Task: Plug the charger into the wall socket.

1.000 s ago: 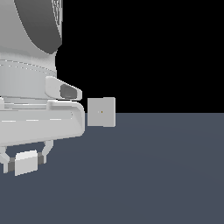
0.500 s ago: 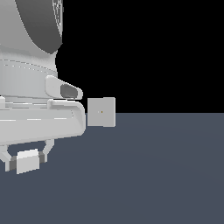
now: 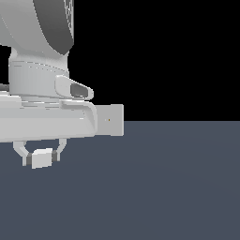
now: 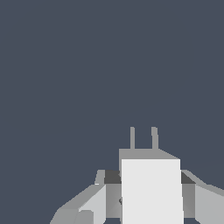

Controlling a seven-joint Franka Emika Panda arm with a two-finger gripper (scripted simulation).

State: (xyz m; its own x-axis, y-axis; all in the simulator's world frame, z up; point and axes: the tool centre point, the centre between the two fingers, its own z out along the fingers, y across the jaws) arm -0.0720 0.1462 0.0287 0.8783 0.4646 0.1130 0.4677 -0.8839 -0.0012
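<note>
The charger (image 3: 42,158) is a small white-grey block held above the dark floor at the exterior view's left, with my gripper (image 3: 41,158) shut on it. In the wrist view the charger (image 4: 151,188) sits between my fingers (image 4: 94,199), its two prongs pointing away over bare floor. The wall socket (image 3: 111,120) is an upright light-grey square plate with a tiny centre dot, standing farther back near the exterior view's centre. The arm's body hides its left edge. The socket does not show in the wrist view.
The arm's large white body (image 3: 42,93) fills the upper left of the exterior view. A flat dark grey floor (image 3: 164,187) spreads below, with black background above it.
The gripper with the charger has risen slightly; the socket has stayed put.
</note>
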